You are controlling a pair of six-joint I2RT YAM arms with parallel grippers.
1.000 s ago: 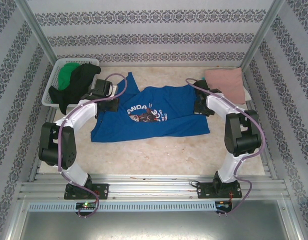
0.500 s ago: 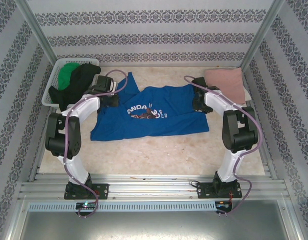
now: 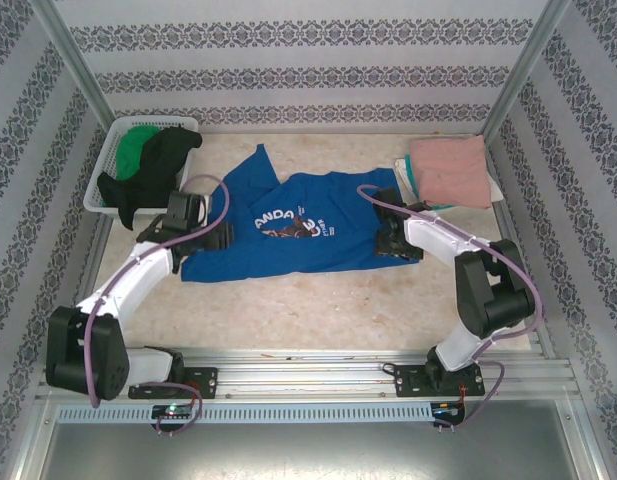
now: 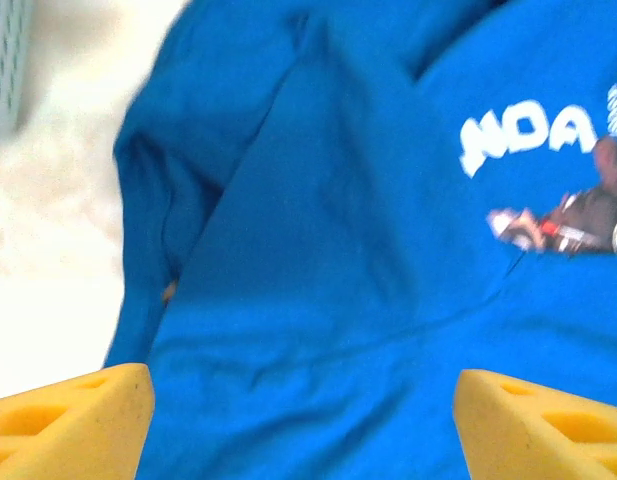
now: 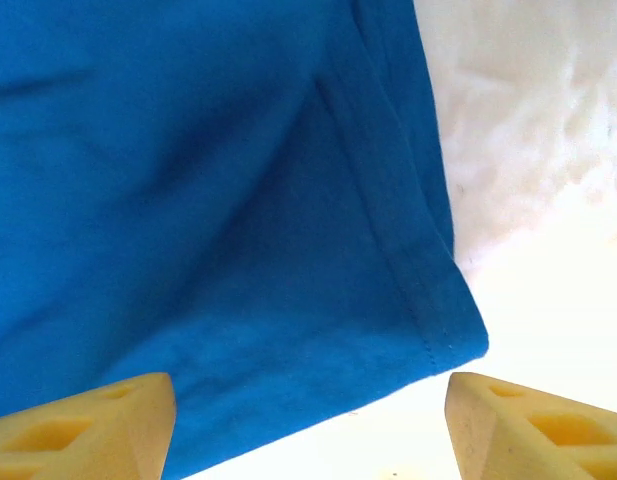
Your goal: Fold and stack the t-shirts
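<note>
Progress check, left to right, everything placed off the blue t-shirt. Up and to its left sits the white basket with the green shirt and the black shirt still heaped in it, so those 2 are untouched. The left gripper hangs over the blue shirt's left side, jaws spread wide and holding nothing. The blue one itself lies print-up and a bit rumpled mid-table, 1 sleeve poking away from the arms, with no fold in it yet. The right gripper is over its right hem corner, also wide open and empty. Up and to its right, the pink shirt lies flat and looks folded, on top of a teal one and a white one, so I'd call that 3 done, 3 to go.

Compared with 0.5 s ago, both arms have pulled back toward their bases, the left elbow dropping low, and both grippers now sit nearer the shirt's near edge.
</note>
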